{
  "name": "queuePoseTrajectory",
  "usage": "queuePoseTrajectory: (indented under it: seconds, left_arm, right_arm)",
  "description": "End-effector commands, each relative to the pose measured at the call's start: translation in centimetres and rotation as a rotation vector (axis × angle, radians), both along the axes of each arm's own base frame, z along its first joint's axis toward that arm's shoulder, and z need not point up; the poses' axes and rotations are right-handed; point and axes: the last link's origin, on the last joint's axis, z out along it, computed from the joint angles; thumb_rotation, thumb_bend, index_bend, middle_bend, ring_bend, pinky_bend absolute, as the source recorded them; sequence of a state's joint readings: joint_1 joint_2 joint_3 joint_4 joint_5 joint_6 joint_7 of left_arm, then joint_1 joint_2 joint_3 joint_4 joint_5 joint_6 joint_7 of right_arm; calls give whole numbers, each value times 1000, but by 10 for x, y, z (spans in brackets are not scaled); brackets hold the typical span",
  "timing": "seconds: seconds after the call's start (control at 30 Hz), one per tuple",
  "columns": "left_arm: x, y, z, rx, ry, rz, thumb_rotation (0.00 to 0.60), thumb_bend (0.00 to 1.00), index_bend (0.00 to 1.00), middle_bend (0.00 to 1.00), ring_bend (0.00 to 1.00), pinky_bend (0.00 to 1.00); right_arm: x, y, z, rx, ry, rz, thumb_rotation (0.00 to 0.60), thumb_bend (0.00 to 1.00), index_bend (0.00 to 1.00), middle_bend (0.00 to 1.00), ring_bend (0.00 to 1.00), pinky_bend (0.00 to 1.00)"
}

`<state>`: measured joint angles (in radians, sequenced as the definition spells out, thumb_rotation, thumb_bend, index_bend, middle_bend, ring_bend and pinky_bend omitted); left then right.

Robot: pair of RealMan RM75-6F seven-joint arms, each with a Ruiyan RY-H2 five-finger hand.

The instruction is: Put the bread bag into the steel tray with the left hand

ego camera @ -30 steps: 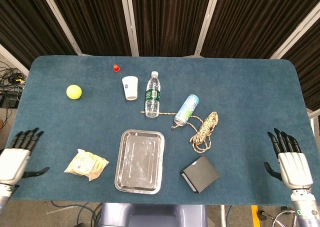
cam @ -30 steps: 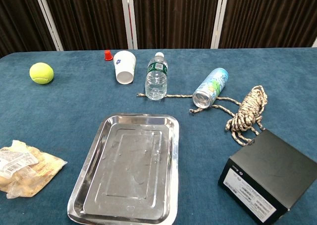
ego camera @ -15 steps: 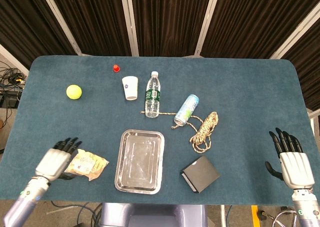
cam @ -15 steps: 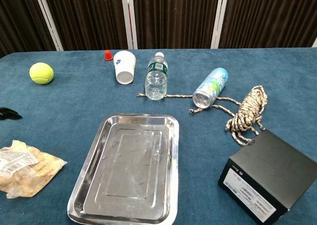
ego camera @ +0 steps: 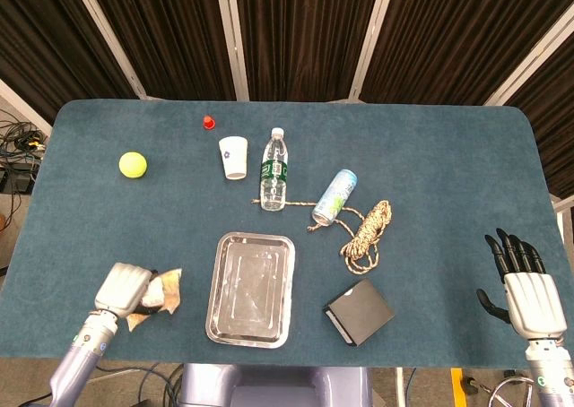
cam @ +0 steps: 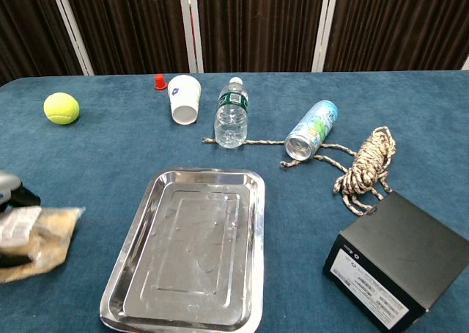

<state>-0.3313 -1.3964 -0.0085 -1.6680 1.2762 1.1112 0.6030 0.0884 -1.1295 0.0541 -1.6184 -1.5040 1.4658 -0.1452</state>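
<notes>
Since the earlier frames, left hand [ego camera: 126,288] has come in from the table's left edge and now sits on the bag [ego camera: 160,292], fingers closed over its left end; the bag is bunched and partly lifted compared with its flat lie before. Right hand [ego camera: 525,286] is unchanged: fingers spread, holding nothing, at the table's right edge.

Left to right, head view:
- Ball [ego camera: 133,164] lies at 12 o'clock from the left hand, well apart.
- Bag is just left of the tray [ego camera: 221,322], at its 9 o'clock, outside it.
- Red cap [ego camera: 208,122] sits at 11 o'clock from the cup [ego camera: 233,157].
- Bottle [ego camera: 274,168] lies just right of the cup.
- Tray rests at 6 o'clock from the bottle; nothing in it.
- Can [ego camera: 334,195] lies on its side at 4 o'clock from the bottle.
- Rope [ego camera: 367,234] is coiled at 5 o'clock from the can, one strand running under the can towards the bottle.
- Box [ego camera: 358,311] sits at 6 o'clock from the rope, right of the tray.

Chest view shows only the tips of the left hand at the bag's left end.
</notes>
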Motion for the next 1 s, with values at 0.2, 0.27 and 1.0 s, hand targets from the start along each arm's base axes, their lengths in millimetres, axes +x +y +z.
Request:
queuePoseTrajectory:
  seconds: [0.2, 0.27, 1.0]
  left_arm:
    - [52, 25, 41, 152, -207, -96, 600, 356, 639, 698, 630, 700]
    - [72, 31, 41, 156, -246, -131, 600, 349, 617, 676, 615, 689]
    - [107, 20, 45, 110, -250, -169, 600, 142, 37, 1, 29, 156]
  right_arm:
    - [2, -1, -3, 7, 8, 6, 600, 302, 0, 0, 0, 97]
    - [2, -1, -3, 8, 9, 5, 600, 302, 0, 0, 0, 97]
    - [1, 1, 1, 3, -3, 4, 600, 302, 0, 0, 0, 97]
